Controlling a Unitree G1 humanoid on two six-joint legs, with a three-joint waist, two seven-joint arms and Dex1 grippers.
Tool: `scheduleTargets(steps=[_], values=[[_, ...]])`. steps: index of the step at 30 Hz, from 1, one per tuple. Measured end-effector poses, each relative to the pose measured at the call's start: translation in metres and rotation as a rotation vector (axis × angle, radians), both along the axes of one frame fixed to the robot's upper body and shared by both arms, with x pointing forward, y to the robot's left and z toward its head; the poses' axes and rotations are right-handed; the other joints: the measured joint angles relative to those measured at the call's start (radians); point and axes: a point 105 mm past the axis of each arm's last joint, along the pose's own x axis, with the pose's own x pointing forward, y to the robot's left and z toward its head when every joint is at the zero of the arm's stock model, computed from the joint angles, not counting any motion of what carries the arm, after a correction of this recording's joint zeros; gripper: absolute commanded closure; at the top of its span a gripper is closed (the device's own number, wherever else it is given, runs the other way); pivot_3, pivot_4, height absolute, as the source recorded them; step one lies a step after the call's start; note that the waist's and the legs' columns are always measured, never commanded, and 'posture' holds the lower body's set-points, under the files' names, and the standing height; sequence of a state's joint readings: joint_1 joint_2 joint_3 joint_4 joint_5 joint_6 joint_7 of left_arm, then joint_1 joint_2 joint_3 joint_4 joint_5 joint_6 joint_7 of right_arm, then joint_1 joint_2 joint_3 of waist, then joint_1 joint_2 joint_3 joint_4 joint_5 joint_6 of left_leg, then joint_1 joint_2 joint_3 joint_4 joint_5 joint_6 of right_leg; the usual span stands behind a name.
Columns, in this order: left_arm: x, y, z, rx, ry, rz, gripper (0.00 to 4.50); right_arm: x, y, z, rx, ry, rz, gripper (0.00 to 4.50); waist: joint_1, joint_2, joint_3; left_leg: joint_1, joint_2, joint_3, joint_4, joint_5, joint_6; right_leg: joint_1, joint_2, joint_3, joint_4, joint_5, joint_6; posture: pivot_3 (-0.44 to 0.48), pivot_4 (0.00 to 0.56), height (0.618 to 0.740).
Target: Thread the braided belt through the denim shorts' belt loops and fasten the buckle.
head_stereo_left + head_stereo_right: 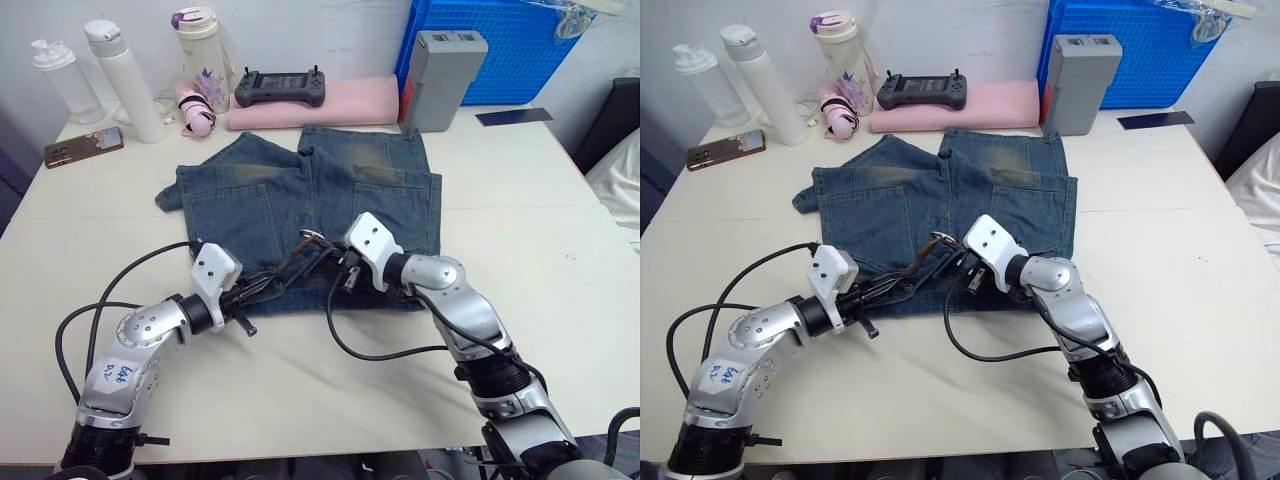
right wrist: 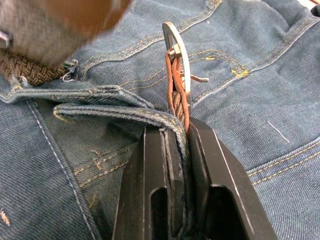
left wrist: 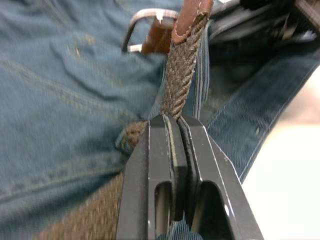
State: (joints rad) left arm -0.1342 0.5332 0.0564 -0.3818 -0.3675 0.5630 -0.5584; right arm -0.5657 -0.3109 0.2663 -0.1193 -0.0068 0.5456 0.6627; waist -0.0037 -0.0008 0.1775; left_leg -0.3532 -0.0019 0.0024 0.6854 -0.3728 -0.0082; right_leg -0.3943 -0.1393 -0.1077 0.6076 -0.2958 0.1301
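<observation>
Left tool (image 3: 176,125) pinches the braided belt (image 3: 181,75); right tool (image 2: 177,131) pinches waistband and belt below the buckle (image 2: 178,47).

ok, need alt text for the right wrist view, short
The right gripper is shut on the belt just behind its buckle, with a fold of the denim shorts caught between the fingers too. The silvery buckle frame stands on edge above the fingertips, and more of the belt lies along the waistband.
</observation>
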Motion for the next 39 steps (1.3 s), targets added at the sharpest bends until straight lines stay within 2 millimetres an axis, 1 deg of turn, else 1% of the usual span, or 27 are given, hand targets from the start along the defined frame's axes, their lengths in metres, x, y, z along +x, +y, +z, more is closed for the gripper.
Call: scheduleTargets(steps=[2, 8, 15, 25, 39], values=[[0.001, 0.002, -0.003, 0.003, 0.024, 0.018, 4.5, -0.001, 0.001, 0.003, 0.006, -0.011, 0.005, 4.47, 0.0, 0.0, 0.0, 0.0, 0.0, 0.0, 0.0, 0.0, 0.0, 0.0, 0.0, 0.0, 0.0, 0.0, 0.0, 0.0, 0.15, 0.739], [0.005, 0.002, -0.003, -0.009, 0.05, 0.041, 4.5, -0.003, 0.004, 0.011, 0.016, -0.055, 0.014, 4.47, 0.001, 0.0, 0.0, 0.0, 0.0, 0.0, 0.0, 0.0, 0.0, 0.0, 0.0, 0.0, 0.0, 0.0, 0.0, 0.0, 0.15, 0.739], [0.009, -0.005, -0.002, -0.069, 0.122, 0.06, 4.5, -0.004, 0.005, 0.019, 0.013, -0.13, 0.022, 4.47, 0.001, 0.0, 0.0, 0.0, 0.0, -0.001, 0.0, 0.0, 0.0, 0.0, 0.0, 0.0, 0.001, 0.0, 0.0, 0.0, 0.15, 0.739], [0.011, -0.005, 0.0, -0.132, 0.19, 0.119, 4.5, -0.003, 0.006, 0.021, -0.009, -0.172, 0.014, 4.47, 0.001, 0.0, 0.0, 0.0, 0.0, -0.001, 0.0, 0.0, 0.0, 0.0, 0.0, 0.0, 0.001, 0.0, 0.0, 0.0, 0.15, 0.739], [0.014, -0.005, 0.002, -0.145, 0.216, 0.156, 4.5, -0.007, 0.008, 0.022, -0.06, -0.233, 0.028, 4.47, 0.001, 0.0, 0.0, 0.0, 0.0, -0.001, 0.0, 0.0, 0.0, 0.0, 0.0, 0.0, 0.001, 0.0, 0.0, 0.0, 0.15, 0.739]])
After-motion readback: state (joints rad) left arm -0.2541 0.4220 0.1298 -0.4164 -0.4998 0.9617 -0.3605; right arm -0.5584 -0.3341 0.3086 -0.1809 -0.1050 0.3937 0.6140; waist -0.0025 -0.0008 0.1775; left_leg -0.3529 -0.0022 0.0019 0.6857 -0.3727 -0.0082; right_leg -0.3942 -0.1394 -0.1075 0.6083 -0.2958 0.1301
